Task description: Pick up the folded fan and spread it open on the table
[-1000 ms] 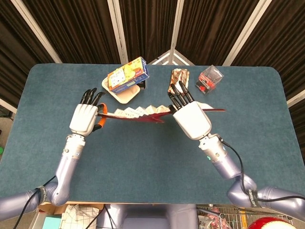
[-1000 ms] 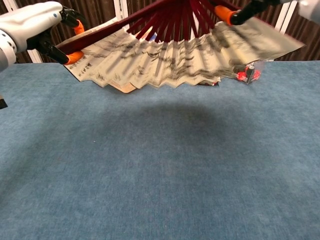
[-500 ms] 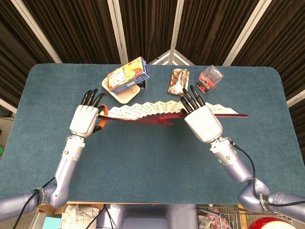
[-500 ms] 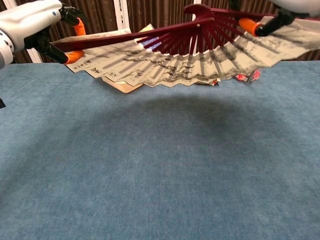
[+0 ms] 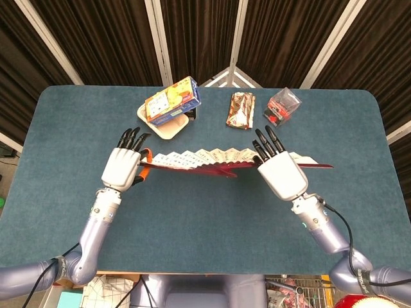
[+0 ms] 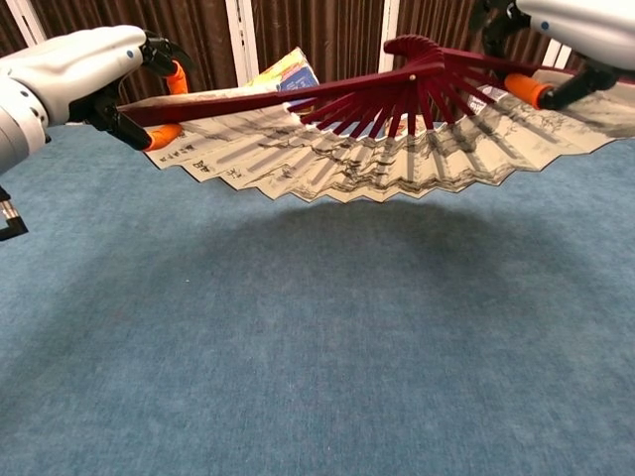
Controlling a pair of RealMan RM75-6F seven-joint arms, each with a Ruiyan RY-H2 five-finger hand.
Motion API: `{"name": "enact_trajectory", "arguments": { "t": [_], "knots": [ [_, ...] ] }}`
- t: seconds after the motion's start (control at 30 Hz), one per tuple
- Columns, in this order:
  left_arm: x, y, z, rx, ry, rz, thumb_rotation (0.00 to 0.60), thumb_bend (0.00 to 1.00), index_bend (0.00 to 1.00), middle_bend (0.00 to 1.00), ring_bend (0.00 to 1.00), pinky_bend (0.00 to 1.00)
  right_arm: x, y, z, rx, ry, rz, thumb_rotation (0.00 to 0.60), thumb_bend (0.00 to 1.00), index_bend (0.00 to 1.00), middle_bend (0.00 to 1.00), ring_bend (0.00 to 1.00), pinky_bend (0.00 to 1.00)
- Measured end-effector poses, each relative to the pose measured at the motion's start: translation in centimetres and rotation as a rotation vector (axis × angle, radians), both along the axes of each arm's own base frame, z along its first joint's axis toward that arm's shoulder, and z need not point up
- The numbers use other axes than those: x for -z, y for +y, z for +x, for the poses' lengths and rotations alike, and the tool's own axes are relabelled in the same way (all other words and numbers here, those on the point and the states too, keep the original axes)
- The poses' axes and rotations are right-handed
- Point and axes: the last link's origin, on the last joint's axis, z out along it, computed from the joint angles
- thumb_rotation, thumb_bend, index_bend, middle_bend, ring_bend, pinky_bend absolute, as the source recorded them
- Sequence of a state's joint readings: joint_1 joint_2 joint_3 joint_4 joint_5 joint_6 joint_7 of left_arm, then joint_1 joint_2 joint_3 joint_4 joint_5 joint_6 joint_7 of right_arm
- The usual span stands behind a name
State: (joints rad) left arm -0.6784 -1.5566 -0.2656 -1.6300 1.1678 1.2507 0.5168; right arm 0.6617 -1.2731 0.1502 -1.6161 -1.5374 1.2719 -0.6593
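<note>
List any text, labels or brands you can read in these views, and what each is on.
None can be read.
Box: colourful print, too small and blurred.
Red packet: markings too small.
Brown packet: pattern only, no legible words.
Fan: ink painting on the paper, held by the left hand and right hand; no clear characters.

Fans: one fan (image 5: 205,159), spread, held above the surface (image 5: 205,212)
Hands: two, the left hand (image 5: 122,168) and the right hand (image 5: 281,174)
Colourful boxes: one box (image 5: 171,101), far side
Wooden trays: one tray (image 5: 168,126), under the box
Patterned packets: one packet (image 5: 240,110)
Clear cases: one clear case (image 5: 282,107), red inside
</note>
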Motion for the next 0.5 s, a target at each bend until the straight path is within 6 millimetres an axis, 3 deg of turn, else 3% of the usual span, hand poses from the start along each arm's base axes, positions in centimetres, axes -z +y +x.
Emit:
{"name": "enact_trajectory", "arguments": {
  "t": [0.5],
  "knots": [
    [0.4, -1.2, -0.7, -0.016, -0.004, -0.024, 0.6, 0.6, 0.66, 0.14, 0.0, 0.0, 0.6, 2.0, -1.7, 0.007, 0.051, 0.041, 0.6, 0.54, 0.72, 0.27, 0.05, 0.0]
  ]
}}
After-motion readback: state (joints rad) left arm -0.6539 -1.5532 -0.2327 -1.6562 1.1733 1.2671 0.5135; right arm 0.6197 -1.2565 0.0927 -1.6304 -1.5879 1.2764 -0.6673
